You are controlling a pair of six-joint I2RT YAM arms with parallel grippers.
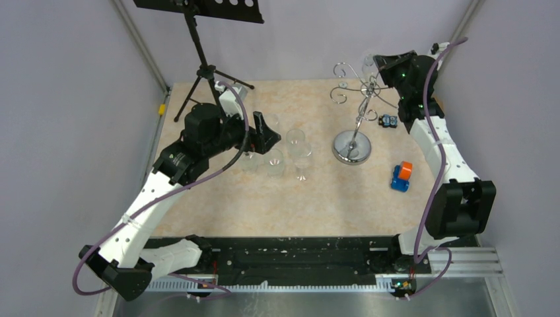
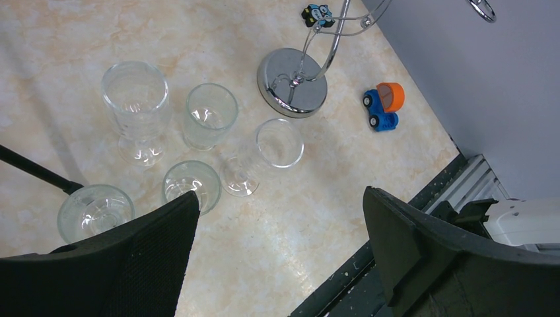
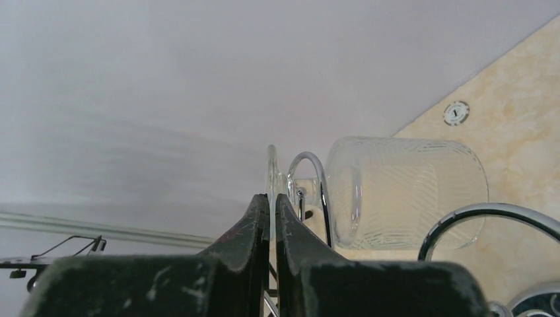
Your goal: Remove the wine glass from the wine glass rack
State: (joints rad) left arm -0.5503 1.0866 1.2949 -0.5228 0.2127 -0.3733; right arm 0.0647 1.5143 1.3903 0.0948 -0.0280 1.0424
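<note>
left fingers [image 1: 266,131] sit closest to the wrist cam, spread wide open, gripping nothing, hovering over five empty glasses [image 2: 211,112] clustered upright on the worktop [image 2: 66,39]. black music stand [image 1: 198,39] is at the far left, behind that arm. right of the cluster is the wine glass rack [image 1: 352,146]: disc base on the worktop, thin pole, scroll arms on top. wine glass [image 3: 403,191] hangs on a scroll arm at the rack's far-right side, stem in the wire loop. right fingers [image 3: 272,198] are closed on the thin edge of its foot. small toy car [image 1: 387,121] is just right of the pole. blue-orange toy truck [image 1: 401,176] is near right of the base.
</note>
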